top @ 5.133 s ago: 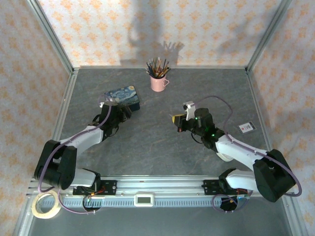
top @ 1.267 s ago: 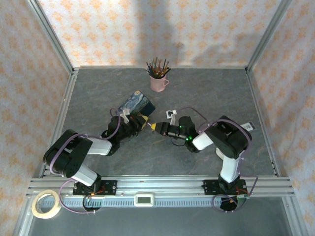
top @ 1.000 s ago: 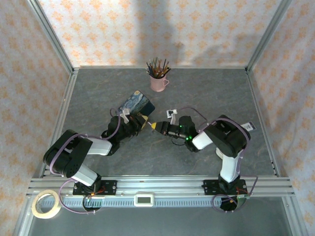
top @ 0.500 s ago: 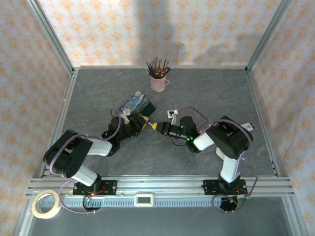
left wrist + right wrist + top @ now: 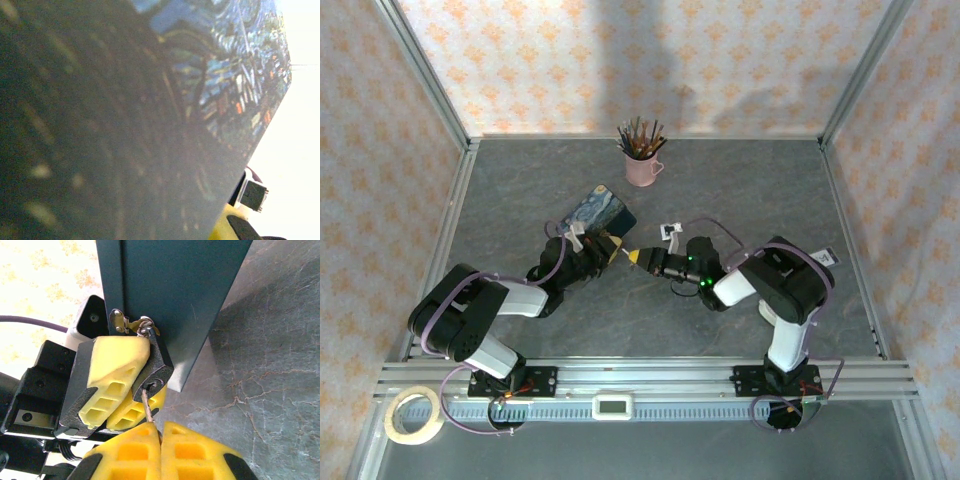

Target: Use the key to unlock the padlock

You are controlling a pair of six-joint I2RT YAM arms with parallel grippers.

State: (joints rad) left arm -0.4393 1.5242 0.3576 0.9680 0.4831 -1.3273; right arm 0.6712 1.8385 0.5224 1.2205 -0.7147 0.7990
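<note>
The small dark padlock [image 5: 159, 365] hangs by its thin shackle [image 5: 143, 328] from the hasp of the blue starry-night tin [image 5: 170, 290]. My left gripper [image 5: 611, 250] is shut on the padlock's body, which sits between its yellow fingers [image 5: 115, 372]. My right gripper [image 5: 161, 432] is shut on the key, whose thin silver blade [image 5: 148, 407] runs up from the pads into the keyhole [image 5: 151, 386]. The key's head and ring are hidden between the pads. In the top view the right gripper [image 5: 638, 257] meets the left one beside the tilted tin [image 5: 599, 208].
A pink mug of pencils [image 5: 642, 165] stands at the back. A small card [image 5: 820, 258] lies at the right, and a tape roll [image 5: 412, 417] sits off the table's front left. The tin's painted face [image 5: 225, 75] is close against the left wrist camera.
Since five seconds ago both arms have come together at the table's middle and the tin has turned and tipped. Over the last second nothing has visibly moved.
</note>
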